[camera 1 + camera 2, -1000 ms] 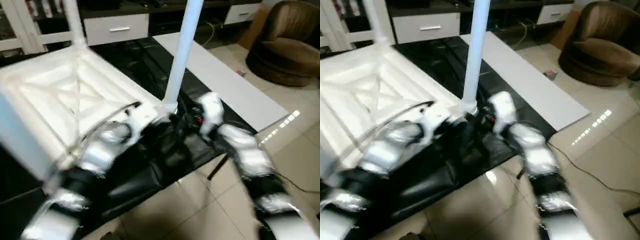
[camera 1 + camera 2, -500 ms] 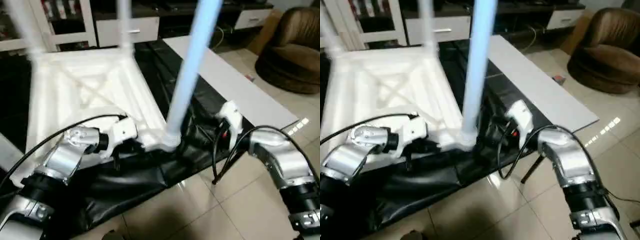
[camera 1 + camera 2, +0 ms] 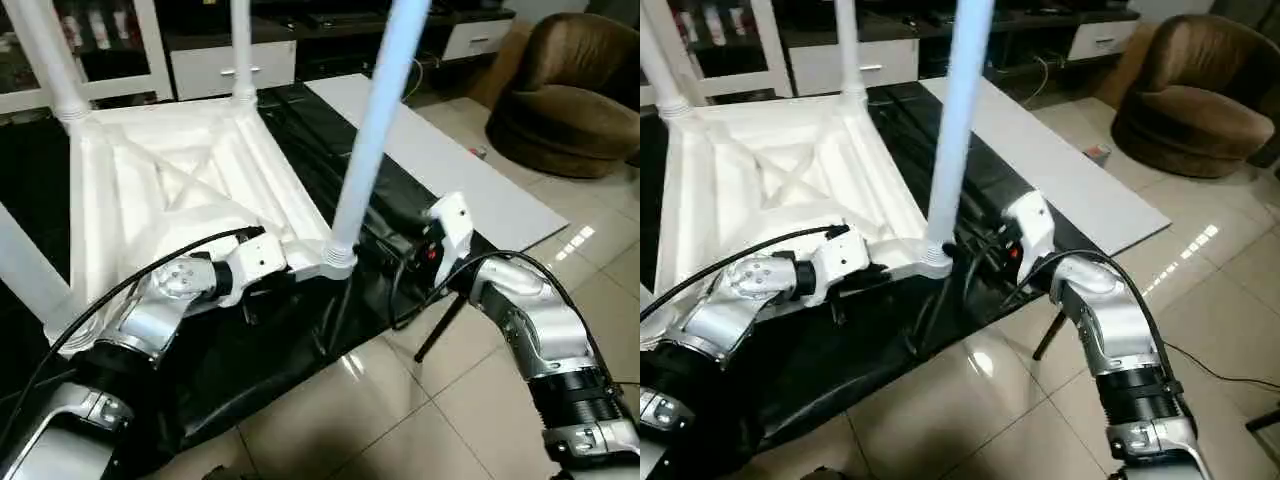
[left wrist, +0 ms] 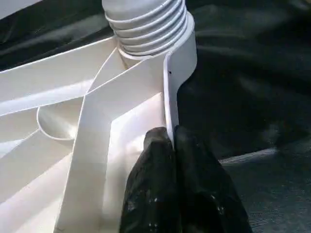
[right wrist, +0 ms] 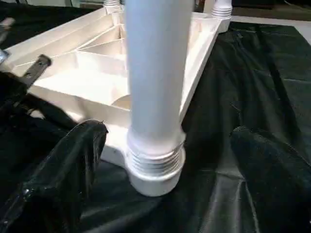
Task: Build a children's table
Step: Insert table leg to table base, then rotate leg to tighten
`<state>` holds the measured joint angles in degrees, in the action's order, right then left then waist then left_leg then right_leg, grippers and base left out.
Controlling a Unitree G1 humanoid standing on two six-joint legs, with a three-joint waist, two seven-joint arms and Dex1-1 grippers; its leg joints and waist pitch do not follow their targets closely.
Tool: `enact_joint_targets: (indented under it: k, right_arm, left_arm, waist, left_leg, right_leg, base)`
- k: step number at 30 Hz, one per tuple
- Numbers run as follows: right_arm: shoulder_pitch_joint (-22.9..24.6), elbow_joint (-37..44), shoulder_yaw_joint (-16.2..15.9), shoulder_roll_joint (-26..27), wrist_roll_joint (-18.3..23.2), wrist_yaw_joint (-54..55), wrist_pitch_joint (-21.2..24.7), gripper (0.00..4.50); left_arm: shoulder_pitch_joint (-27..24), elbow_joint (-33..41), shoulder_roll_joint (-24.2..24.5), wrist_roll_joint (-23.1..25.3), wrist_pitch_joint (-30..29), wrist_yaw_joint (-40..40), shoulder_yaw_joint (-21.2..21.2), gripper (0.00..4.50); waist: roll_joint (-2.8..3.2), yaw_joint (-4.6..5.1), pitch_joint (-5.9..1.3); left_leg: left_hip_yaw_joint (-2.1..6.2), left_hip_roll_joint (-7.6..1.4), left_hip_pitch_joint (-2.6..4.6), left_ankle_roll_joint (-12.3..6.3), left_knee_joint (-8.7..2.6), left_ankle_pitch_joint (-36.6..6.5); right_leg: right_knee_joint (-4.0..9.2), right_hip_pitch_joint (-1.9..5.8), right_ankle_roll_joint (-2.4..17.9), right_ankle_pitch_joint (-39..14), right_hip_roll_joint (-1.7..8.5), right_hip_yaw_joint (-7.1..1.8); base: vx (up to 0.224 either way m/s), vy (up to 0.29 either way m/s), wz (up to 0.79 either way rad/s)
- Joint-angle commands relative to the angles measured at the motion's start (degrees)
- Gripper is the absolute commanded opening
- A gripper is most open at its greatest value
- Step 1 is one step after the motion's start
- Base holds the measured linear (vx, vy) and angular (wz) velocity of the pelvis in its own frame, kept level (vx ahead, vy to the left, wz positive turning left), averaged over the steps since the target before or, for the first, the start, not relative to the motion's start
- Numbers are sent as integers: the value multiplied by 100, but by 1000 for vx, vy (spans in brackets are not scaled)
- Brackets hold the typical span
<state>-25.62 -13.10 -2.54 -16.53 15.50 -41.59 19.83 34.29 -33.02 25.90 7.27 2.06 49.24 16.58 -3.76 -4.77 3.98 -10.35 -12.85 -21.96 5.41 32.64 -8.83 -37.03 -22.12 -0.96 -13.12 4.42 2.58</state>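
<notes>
The thin white rim of the children's table (image 3: 170, 190) was pinched between the clenched fingers (image 4: 158, 160) of the left gripper (image 4: 172, 141), just short of the ribbed corner socket (image 4: 150, 29). The right gripper (image 5: 165, 145) was held wide, its fingers (image 5: 73, 165) spread apart on either side of the leg (image 5: 155, 63) seated in that socket, without contact. Beyond the fingers, the upturned X-ribbed top was seen lying on the black-covered desk (image 3: 300, 120), with further legs (image 3: 240, 50) standing at its far corners.
</notes>
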Motion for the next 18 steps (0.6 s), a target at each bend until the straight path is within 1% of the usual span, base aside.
enact_joint_targets:
  k: [1, 2, 3, 4, 5, 6, 7, 8, 9, 10, 11, 12, 13, 14, 15, 16, 17, 18]
  right_arm:
    - [104, 215, 122, -39, 103, 40, 113, 450]
    - [104, 218, 122, -39, 105, 41, 115, 450]
    - [110, 238, 133, -33, 117, 59, 128, 450]
    - [124, 273, 163, -9, 171, 113, 187, 450]
    - [146, 315, 170, -5, 201, 119, 216, 450]
    - [150, 324, 172, -4, 208, 120, 223, 450]
    - [183, 386, 185, 9, 240, 129, 267, 450]
    - [227, 457, 194, 24, 276, 130, 315, 450]
    - [265, 514, 191, 28, 293, 125, 337, 450]
    - [394, 713, 187, 48, 345, 140, 407, 450]
    - [458, 814, 184, 57, 369, 158, 440, 450]
    - [521, 908, 193, 71, 376, 208, 451, 450]
    - [660, 1106, 249, 126, 307, 459, 420, 450]
    - [724, 1196, 288, 160, 248, 625, 389, 450]
    - [793, 1286, 372, 225, 185, 864, 340, 450]
    - [830, 1338, 417, 256, 165, 981, 322, 450]
    - [954, 1506, 470, 284, 0, 1246, 205, 450]
    - [954, 1506, 470, 284, 0, 1246, 205, 450]
  left_arm:
    - [277, -409, 177, 89, 145, -470, -338, 44]
    - [284, -419, 182, 92, 152, -474, -339, 55]
    - [354, -504, 221, 99, 185, -508, -367, 55]
    - [430, -590, 260, 21, 281, -474, -427, 79]
    - [432, -539, 280, -67, 294, -381, -475, 79]
    - [432, -528, 284, -86, 297, -361, -486, 95]
    - [426, -465, 305, -185, 321, -250, -536, 102]
    - [409, -400, 311, -297, 379, -132, -594, 104]
    - [381, -328, 306, -375, 410, -82, -640, 108]
    - [250, -56, 263, -701, 458, 118, -804, 128]
    - [186, 53, 236, -875, 489, 212, -879, 139]
    - [109, 184, 209, -926, 383, 129, -932, 139]
    - [-77, 511, 98, -978, 124, -304, -1110, 147]
    - [-169, 674, 24, -988, 12, -592, -1220, 147]
    - [-309, 914, -116, -1038, -22, -1006, -1407, 147]
    - [-399, 1064, -206, -1080, -30, -1203, -1517, 147]
    - [-708, 1592, -462, -1177, -335, -1693, -1758, 147]
    - [-708, 1592, -462, -1177, -335, -1693, -1758, 147]
  waist:
    - [61, 6, -345]
    - [60, 5, -352]
    - [51, 21, -363]
    - [55, 45, -378]
    - [58, 53, -389]
    - [58, 65, -409]
    - [57, 68, -418]
    - [66, 66, -425]
    - [67, 61, -428]
    - [83, 32, -439]
    - [78, 22, -432]
    - [109, -3, -447]
    - [120, -16, -448]
    - [128, -20, -445]
    - [133, -34, -441]
    - [117, -32, -439]
    - [140, -40, -445]
    - [123, -42, -426]
  left_leg:
    - [17, -47, 108, 214, -378, -1319]
    - [16, -45, 111, 211, -376, -1290]
    - [18, -43, 97, 207, -366, -1233]
    - [19, -26, 84, 177, -352, -1024]
    - [13, -27, 92, 158, -340, -968]
    - [6, -26, 92, 100, -315, -791]
    - [-1, -21, 89, 59, -300, -674]
    - [-11, -10, 88, -34, -280, -469]
    - [-17, -6, 89, -77, -269, -405]
    - [-24, -16, 101, -162, -257, -303]
    - [-24, -21, 93, -182, -256, -303]
    - [-29, -20, 108, -193, -251, -345]
    - [-31, -30, 112, -182, -250, -373]
    - [-40, -44, 123, -152, -255, -422]
    - [-39, -53, 120, -116, -258, -511]
    - [-46, -45, 124, -94, -262, -593]
    - [-44, -47, 131, -61, -267, -662]
    - [-44, -74, 124, 27, -283, -802]
  right_leg:
    - [544, 167, 875, -919, 300, -221]
    - [541, 166, 875, -857, 296, -220]
    - [519, 175, 893, -734, 291, -221]
    - [484, 190, 948, -381, 273, -215]
    - [469, 186, 986, -248, 270, -218]
    - [428, 197, 1088, 112, 263, -220]
    - [405, 199, 1137, 321, 253, -221]
    - [375, 202, 1233, 707, 234, -220]
    - [364, 204, 1276, 860, 234, -223]
    - [334, 207, 1378, 1166, 236, -218]
    - [325, 209, 1409, 1219, 240, -218]
    - [322, 210, 1460, 1228, 239, -217]
    - [320, 212, 1467, 1268, 233, -216]
    - [318, 201, 1461, 1244, 233, -216]
    - [327, 208, 1445, 1184, 239, -216]
    - [350, 205, 1410, 1034, 238, -219]
    - [364, 207, 1379, 890, 243, -221]
    - [385, 207, 1332, 709, 253, -225]
  base:
    - [0, 0, 0]
    - [0, 0, 0]
    - [0, 0, 0]
    - [0, 0, 0]
    - [0, 0, 0]
    - [0, 0, 0]
    - [0, 0, 0]
    - [0, 0, 0]
    - [0, 0, 0]
    - [0, 0, 0]
    - [0, 0, 0]
    - [0, 0, 0]
    - [0, 0, 0]
    - [0, 0, 0]
    - [0, 0, 0]
    - [0, 0, 0]
    - [0, 0, 0]
    - [0, 0, 0]
